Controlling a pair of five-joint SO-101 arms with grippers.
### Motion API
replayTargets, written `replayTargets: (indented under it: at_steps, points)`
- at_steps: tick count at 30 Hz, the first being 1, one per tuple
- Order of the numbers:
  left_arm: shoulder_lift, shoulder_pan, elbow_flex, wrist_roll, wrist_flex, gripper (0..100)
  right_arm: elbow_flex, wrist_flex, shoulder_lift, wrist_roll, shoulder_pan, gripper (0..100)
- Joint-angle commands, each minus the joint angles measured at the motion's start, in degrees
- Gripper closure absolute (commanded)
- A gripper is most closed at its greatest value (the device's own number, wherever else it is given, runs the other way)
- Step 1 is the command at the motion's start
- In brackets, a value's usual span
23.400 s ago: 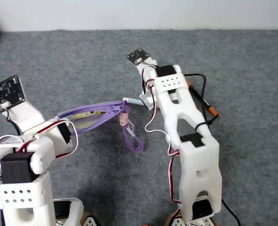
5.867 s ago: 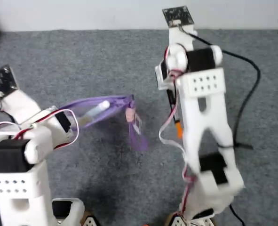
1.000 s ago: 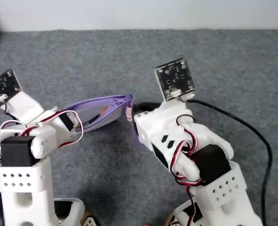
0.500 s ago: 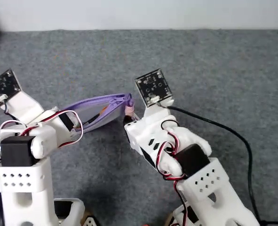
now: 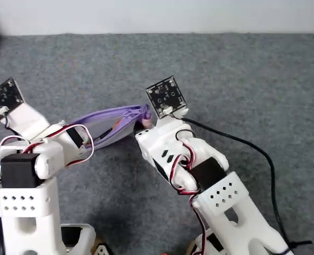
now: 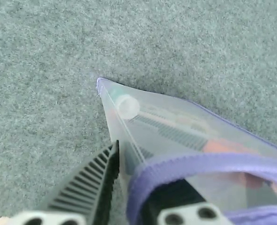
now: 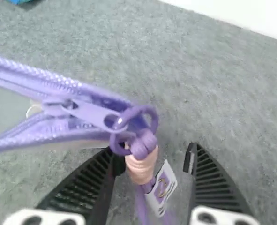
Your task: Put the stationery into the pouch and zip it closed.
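Right gripper (image 7: 151, 151) wide, straddling pink charm (image 7: 140, 169) | left gripper (image 6: 129, 164) pinches pouch (image 6: 185, 126) (filled)

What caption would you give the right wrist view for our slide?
Open right gripper flanks the pink charm hanging from the purple zipper pull at the end of the pouch.

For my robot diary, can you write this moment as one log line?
left gripper: shut on pouch | right gripper: open around pull charm | zipper: open | stationery: in pouch
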Motion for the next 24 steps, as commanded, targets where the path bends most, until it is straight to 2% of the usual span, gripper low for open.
replayTargets:
  at_steps: [1,6,13,15,17,21,24]
  points:
    - [-1.14,0.35,-1.45,0.53,-1.41,99,-0.35,-1.1,0.13,1.85,1.1,83.5]
    - [-1.14,0.26,-1.45,0.53,-1.41,99,-0.35,-0.13,-3.12,3.87,1.19,99.5]
    - [-1.14,0.35,-1.45,0.35,-1.23,99,-0.35,4.7,-11.3,6.59,1.1,99.1]
    - [-1.14,0.44,-1.54,-1.58,0.53,97,-0.35,5.49,-14.37,6.86,1.19,99.1]
    - [-1.14,0.44,-1.45,-3.25,2.9,91,-0.35,5.49,-16.75,8.18,1.19,99.1]
    - [-2.99,0.35,0.57,-3.25,2.99,69,-0.35,2.77,-18.59,10.02,2.68,99.1]
    - [-7.03,1.23,0.66,-3.25,2.73,60,-0.35,-1.45,-18.59,10.11,5.41,99.1]
